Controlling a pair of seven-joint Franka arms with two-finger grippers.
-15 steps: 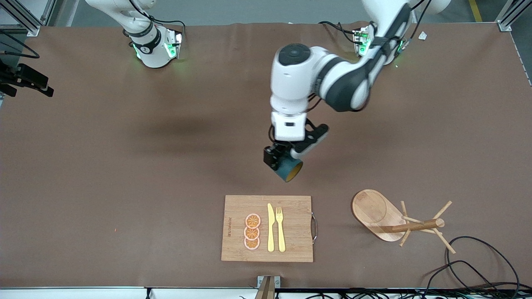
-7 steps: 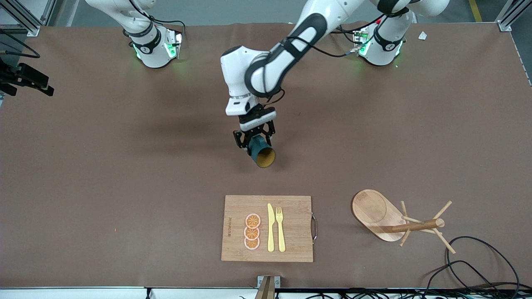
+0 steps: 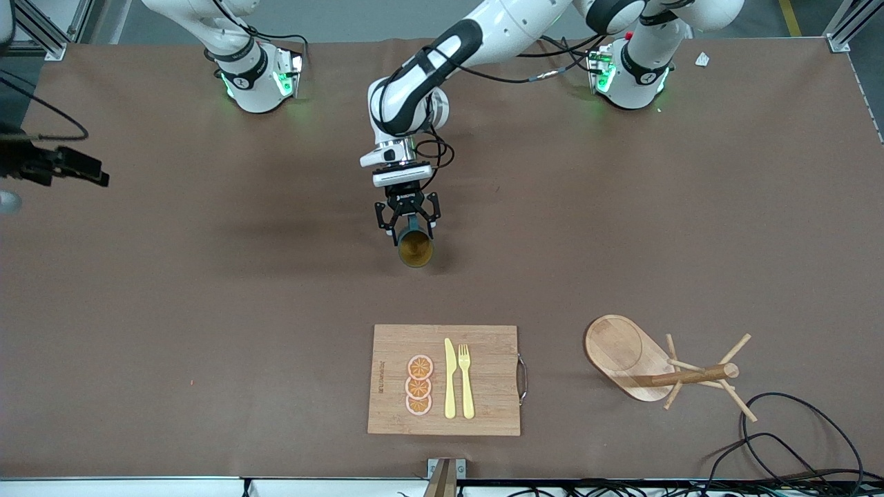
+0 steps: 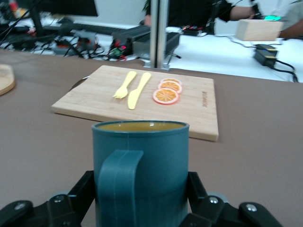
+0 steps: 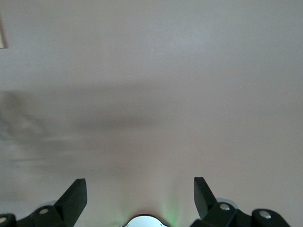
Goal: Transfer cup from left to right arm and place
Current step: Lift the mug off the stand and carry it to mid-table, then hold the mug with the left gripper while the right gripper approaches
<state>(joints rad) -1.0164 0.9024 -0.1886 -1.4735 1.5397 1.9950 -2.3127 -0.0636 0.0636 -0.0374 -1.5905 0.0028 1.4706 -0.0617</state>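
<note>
The cup point(image 3: 415, 250) is dark teal with a mustard-brown inside. My left gripper point(image 3: 407, 226) is shut on it and holds it on its side over the bare middle of the table, mouth toward the front camera. In the left wrist view the cup point(image 4: 140, 165) fills the foreground, handle toward the camera, with a black finger point(image 4: 84, 189) against each side. My right gripper point(image 5: 139, 182) is open and empty over bare brown table. A dark part that looks like the right arm's hand point(image 3: 62, 169) shows at the right arm's end of the front view.
A wooden cutting board point(image 3: 490, 373) with orange slices point(image 3: 419, 385), a yellow knife and a fork lies nearer the front camera than the cup. A wooden peg rack point(image 3: 642, 359) stands upright toward the left arm's end. Black cables point(image 3: 794, 435) trail near it.
The left arm has swung the cup toward the right arm's end and turned its mouth to the front camera. The dark hand at the view's edge has shifted lower.
</note>
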